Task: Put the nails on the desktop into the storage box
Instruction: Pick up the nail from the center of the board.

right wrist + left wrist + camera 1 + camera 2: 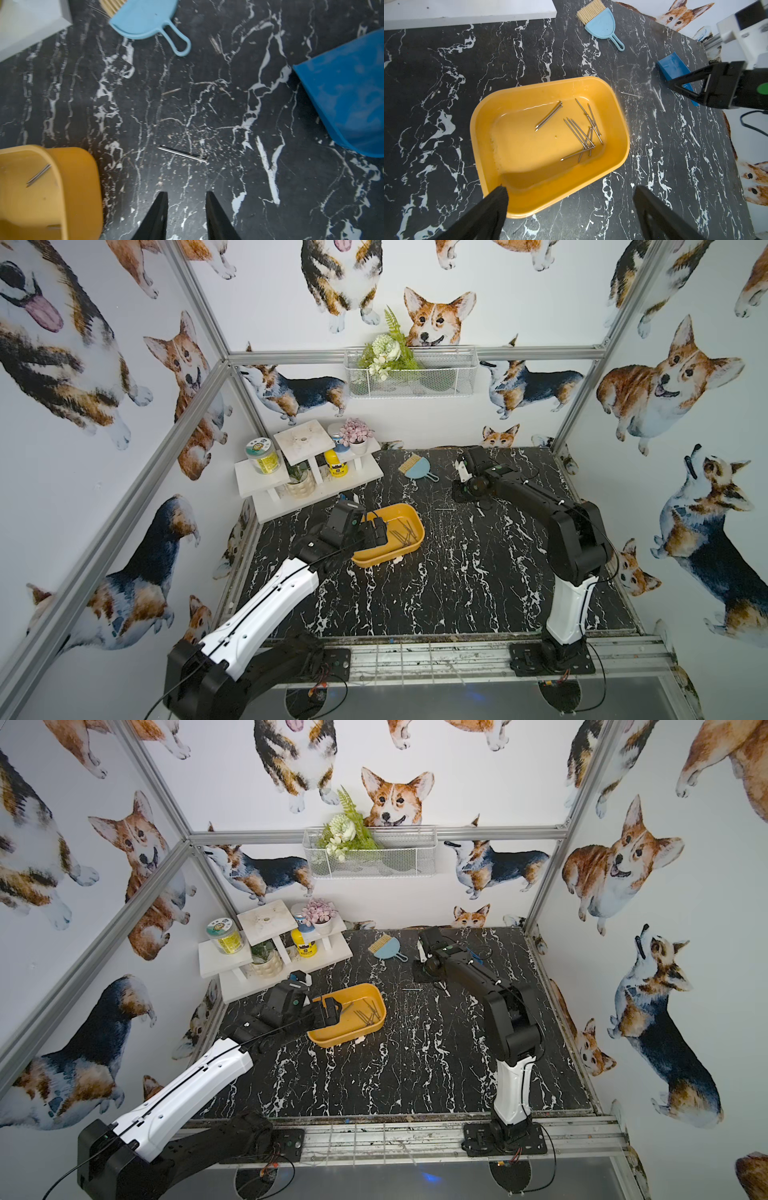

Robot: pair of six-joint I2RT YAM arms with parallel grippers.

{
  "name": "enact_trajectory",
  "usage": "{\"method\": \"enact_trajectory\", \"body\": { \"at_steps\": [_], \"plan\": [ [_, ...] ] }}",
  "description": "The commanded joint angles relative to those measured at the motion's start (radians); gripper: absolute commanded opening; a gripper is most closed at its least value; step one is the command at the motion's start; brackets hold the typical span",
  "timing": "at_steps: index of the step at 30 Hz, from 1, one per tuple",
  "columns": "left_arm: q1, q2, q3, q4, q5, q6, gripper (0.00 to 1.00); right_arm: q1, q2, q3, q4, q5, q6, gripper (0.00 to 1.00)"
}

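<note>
The yellow-orange storage box [417,526] [380,1006] [529,91] sits left of centre on the black marble desktop [457,593]. Several grey nails [581,135] [401,531] [368,1011] lie in it. One nail [181,153] [444,509] [412,989] [631,95] lies on the desktop to the box's right. My left gripper [571,188] [376,533] [330,1011] hangs wide open and empty over the box's near-left corner. My right gripper [186,193] hovers just short of the loose nail, its jaws a little apart with nothing between them.
A dark blue dustpan [342,93] [672,66] lies beside the right gripper. A light blue hand brush [417,467] [145,20] lies at the back. The white tiered shelf [307,481] with jars and plants fills the back left corner. A wire basket [415,373] hangs on the wall.
</note>
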Motion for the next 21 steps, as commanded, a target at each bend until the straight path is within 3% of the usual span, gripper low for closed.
{"method": "enact_trajectory", "body": {
  "at_steps": [1, 12, 21],
  "plan": [
    [0.000, 0.036, 0.030, 0.034, 0.035, 0.040, 1.00, -0.018, 0.032, -0.014, 0.023, -0.010, -0.021, 0.34],
    [-0.006, 0.098, 0.049, 0.072, 0.068, 0.036, 1.00, -0.025, 0.165, 0.044, 0.025, -0.019, -0.016, 0.26],
    [-0.005, 0.082, 0.018, 0.074, 0.068, 0.034, 1.00, -0.023, 0.190, 0.062, 0.024, -0.041, -0.003, 0.22]
  ]
}}
